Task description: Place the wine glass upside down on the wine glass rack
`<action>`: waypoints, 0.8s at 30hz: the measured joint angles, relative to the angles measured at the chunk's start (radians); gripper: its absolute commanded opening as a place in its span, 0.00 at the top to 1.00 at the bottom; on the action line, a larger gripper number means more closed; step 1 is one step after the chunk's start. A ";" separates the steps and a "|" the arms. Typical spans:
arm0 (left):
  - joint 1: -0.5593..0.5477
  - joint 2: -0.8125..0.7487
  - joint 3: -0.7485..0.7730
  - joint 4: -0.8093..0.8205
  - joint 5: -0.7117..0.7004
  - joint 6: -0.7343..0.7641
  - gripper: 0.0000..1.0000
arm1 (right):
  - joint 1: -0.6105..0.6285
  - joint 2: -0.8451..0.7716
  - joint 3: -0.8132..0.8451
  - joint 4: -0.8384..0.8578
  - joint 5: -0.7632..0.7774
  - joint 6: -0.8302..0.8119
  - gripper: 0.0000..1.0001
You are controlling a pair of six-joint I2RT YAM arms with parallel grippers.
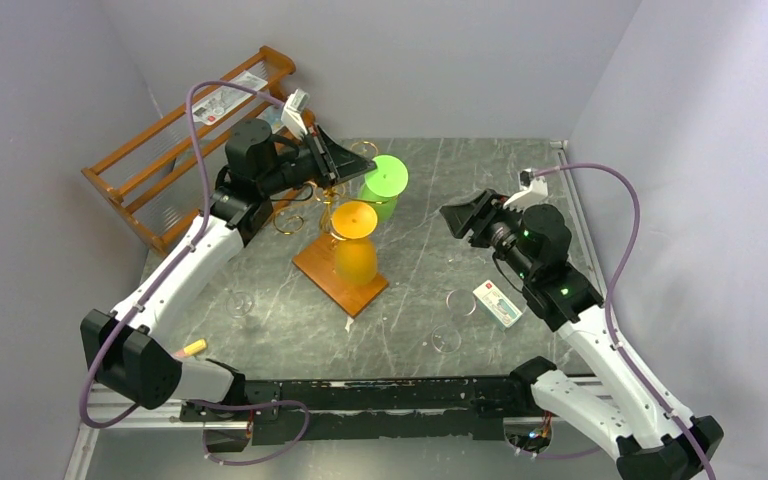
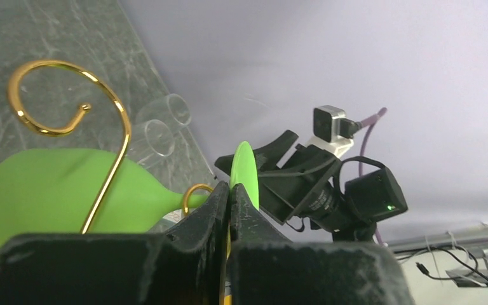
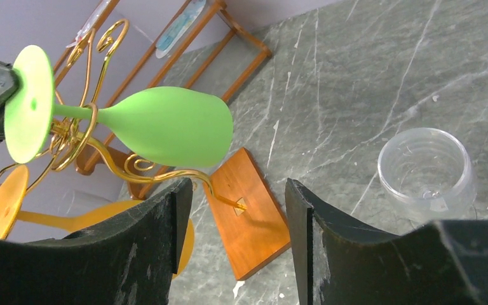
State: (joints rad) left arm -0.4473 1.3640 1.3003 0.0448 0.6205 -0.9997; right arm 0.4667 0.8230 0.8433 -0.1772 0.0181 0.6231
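The left fingers (image 2: 206,216) pinched the wine glass (image 3: 165,127) by its foot, stem inside a curl of the wine glass rack (image 3: 248,213), bowl hanging down; the right fingers (image 3: 165,244) gaped, well apart.

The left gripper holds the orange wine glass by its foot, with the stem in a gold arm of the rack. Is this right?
Only the colour is wrong: the left gripper holds the green wine glass by its foot, as the left wrist view shows; the rest stands.
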 measured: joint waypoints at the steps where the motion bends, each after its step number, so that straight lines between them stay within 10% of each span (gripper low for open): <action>1: -0.002 0.000 0.000 -0.011 -0.016 0.012 0.89 | 0.000 -0.003 0.000 -0.004 0.001 0.000 0.40; 24: 0.001 -0.117 0.147 -0.302 -0.187 0.412 0.20 | 0.000 0.000 0.083 -0.224 0.151 -0.027 0.40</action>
State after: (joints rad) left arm -0.4465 1.2465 1.4471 -0.2569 0.4339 -0.5877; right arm 0.4667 0.8234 0.9264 -0.4015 0.1692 0.5964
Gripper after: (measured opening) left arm 0.754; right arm 0.598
